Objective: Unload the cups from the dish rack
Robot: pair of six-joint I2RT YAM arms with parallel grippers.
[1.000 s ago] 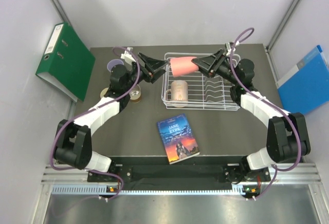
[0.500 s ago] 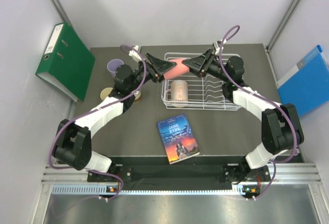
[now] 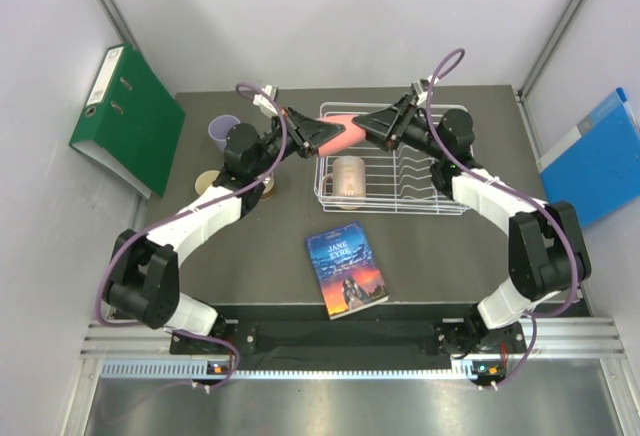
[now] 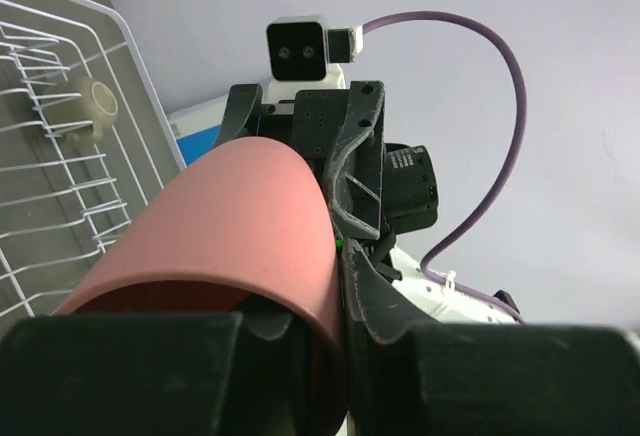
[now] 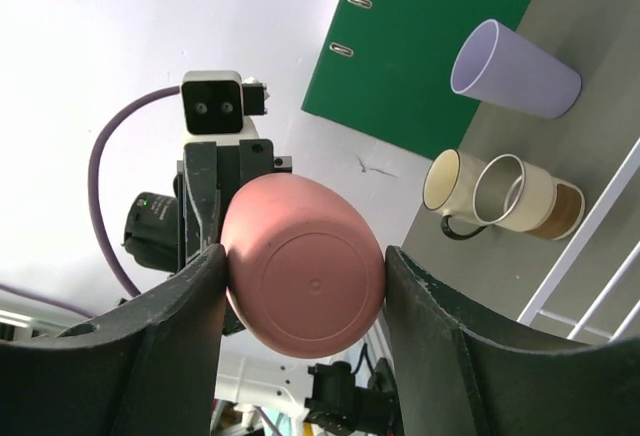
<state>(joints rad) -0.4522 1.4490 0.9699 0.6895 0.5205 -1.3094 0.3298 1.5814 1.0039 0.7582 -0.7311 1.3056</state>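
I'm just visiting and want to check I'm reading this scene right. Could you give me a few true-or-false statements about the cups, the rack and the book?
1. The salmon-pink cup is up in the air between the left gripper and the right gripper. True.
2. The dish rack holds no cups. False: a handled mug sits in it.
3. The lilac tumbler is on the table, outside the rack. True.
4. The book lies inside the rack. False: it lies on the table, nearer the arm bases.

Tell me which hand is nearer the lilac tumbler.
Left. The left hand is at the end of the salmon-pink cup that faces the lilac tumbler; the right hand grips the cup's far end, over the dish rack.
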